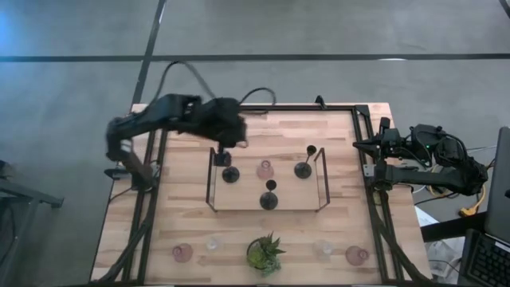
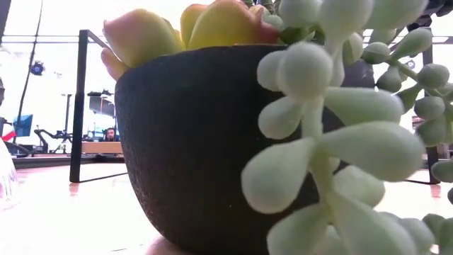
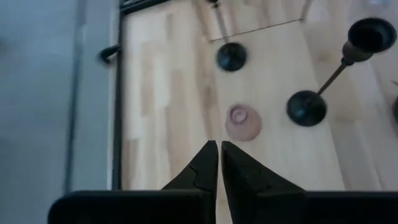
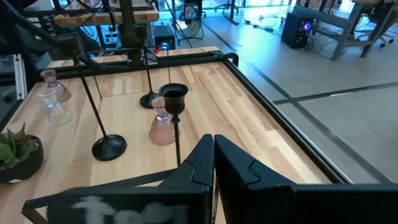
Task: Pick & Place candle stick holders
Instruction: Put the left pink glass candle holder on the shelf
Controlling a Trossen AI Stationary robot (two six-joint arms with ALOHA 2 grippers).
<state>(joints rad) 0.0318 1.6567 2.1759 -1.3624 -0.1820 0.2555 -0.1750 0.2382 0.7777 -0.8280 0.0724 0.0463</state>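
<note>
Three black candle stick holders point(image 1: 230, 174) point(image 1: 303, 169) point(image 1: 269, 199) stand on their round bases inside the wire-framed wooden tray point(image 1: 320, 179), with a pink glass holder point(image 1: 264, 169) among them. Two more pink holders point(image 1: 182, 253) point(image 1: 357, 255) and two clear ones point(image 1: 213, 243) point(image 1: 323, 247) stand along the table's near edge. My left gripper point(image 1: 241, 141) hangs above the tray's far left corner, shut and holding nothing; its wrist view shows the fingers point(image 3: 219, 152) over the pink holder point(image 3: 242, 122). My right gripper point(image 1: 360, 145) waits shut at the table's right edge.
A green potted plant point(image 1: 264, 253) stands at the middle of the near edge and fills the low view with its dark pot point(image 2: 191, 142). The tray's black wire frame point(image 1: 211, 179) rises around the holders. A black rail point(image 1: 362, 119) runs along the table's edges.
</note>
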